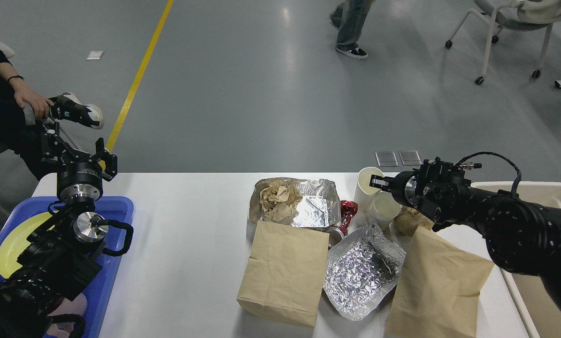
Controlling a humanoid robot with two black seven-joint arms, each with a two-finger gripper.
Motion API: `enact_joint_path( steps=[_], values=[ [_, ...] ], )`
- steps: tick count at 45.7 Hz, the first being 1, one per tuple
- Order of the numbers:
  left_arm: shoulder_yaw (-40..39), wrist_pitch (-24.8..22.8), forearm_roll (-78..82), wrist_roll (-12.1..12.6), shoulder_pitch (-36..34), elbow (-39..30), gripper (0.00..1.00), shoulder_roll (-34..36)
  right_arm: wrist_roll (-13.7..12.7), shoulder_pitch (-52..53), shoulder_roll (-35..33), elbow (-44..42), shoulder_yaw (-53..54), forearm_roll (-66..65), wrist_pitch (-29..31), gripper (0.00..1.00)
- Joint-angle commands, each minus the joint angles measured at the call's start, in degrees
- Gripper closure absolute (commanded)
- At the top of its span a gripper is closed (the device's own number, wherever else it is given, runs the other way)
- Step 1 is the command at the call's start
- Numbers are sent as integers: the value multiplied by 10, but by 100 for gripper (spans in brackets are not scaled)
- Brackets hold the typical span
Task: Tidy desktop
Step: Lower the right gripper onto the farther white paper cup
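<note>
Across the near half of the view, the white desktop [186,225] is spread wide. At its right edge a beige bin [534,281] is seen, and at its left end a blue tray [116,263] with a yellow plate [12,244] in it. Two brown paper bags [285,270] are laid flat near the front, with a foil sheet [360,270] between them. Farther back, a foil tray [315,204] is filled with crumpled paper [278,199]. Two white paper cups [367,185] are stood just right of it. The right gripper [375,182] is held at the taller cup's rim, clenched on it. The left gripper [76,150] is held up over the tray, its fingers spread apart.
</note>
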Motion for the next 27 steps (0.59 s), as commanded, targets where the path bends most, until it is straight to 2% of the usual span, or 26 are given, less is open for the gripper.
enact_joint_path(
  steps=[1, 18, 23, 27],
  values=[
    [0, 0, 0, 0, 0, 0, 3, 0, 0, 1, -1, 1, 3, 4, -1, 100],
    [0, 0, 0, 0, 0, 0, 3, 0, 0, 21, -1, 9, 8, 6, 3, 100],
    [0, 0, 0, 0, 0, 0, 3, 0, 1, 61, -10, 16, 11, 6, 10, 100],
    [0, 0, 0, 0, 0, 0, 3, 0, 1, 122, -54, 53, 18, 5, 13, 100]
  ],
)
